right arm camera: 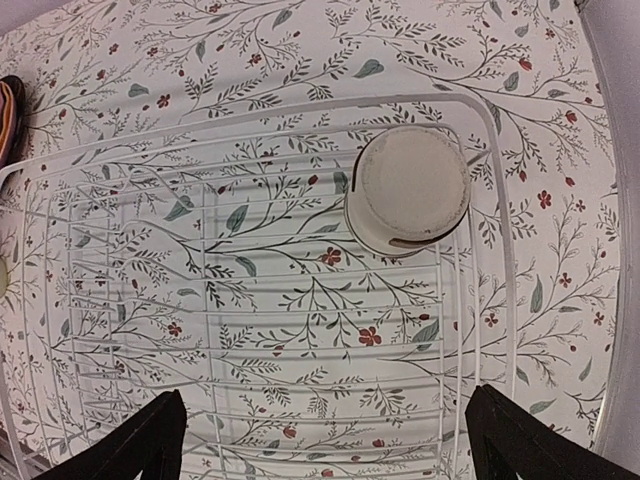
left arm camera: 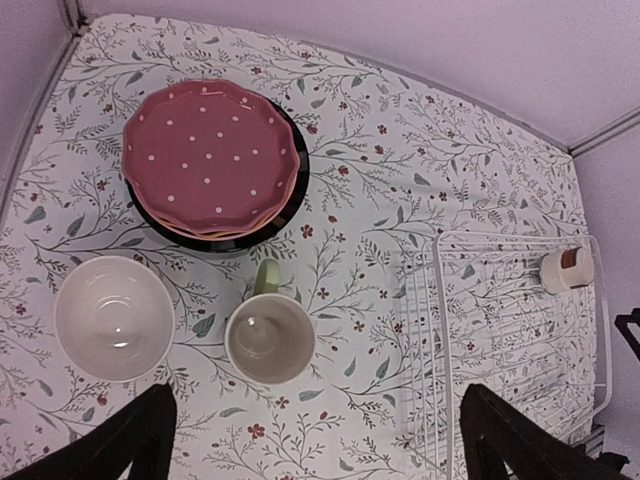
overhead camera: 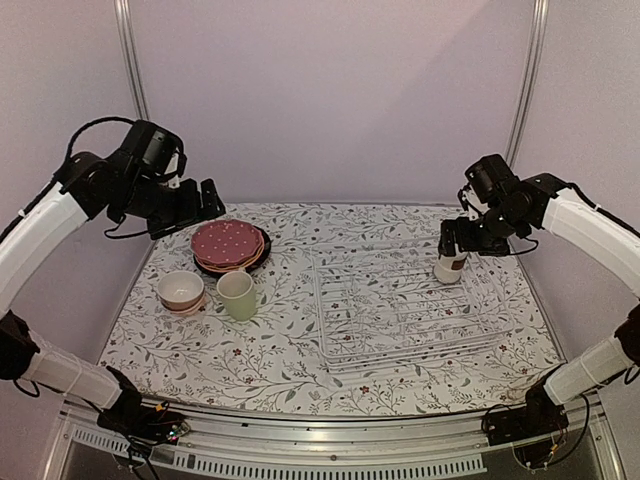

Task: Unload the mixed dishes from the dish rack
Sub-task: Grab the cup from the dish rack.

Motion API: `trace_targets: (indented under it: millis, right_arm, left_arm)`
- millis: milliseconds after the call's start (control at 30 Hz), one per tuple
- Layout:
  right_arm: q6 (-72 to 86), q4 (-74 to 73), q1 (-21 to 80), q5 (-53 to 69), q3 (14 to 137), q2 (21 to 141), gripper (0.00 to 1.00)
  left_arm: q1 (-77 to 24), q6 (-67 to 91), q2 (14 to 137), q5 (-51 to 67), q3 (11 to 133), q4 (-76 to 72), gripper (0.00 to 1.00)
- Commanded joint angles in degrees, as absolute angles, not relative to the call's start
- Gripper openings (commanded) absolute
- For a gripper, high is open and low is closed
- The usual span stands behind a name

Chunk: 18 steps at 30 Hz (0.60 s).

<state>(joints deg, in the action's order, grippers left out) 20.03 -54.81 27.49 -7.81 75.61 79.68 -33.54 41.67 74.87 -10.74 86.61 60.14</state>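
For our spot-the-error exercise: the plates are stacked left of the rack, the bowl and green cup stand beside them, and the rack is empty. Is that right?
Not quite: the rack is not empty. It holds one small cup in its far right corner, as the right wrist view shows. The rest stands.

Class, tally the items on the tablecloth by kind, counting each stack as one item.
Plate stack: 1
Bowl: 1
Cups: 2 (pale green cup, small grey-white cup)
Dish rack: 1
Total: 5
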Motion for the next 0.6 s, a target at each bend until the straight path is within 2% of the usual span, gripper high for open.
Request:
trace_targets:
  millis: [0,567]
  right_arm:
    - [20.41,-53.22,25.98,-7.65,75.76,84.07,0.99]
    - [19.79,-45.99,21.27,-9.55,77.72,100.36,0.99]
  left_arm:
    - [-34.05,39.22,73.43,-12.34,83.14,55.33,0.99]
    - [-35.60,38.45,71.82,-13.09,82.53,53.83,0.99]
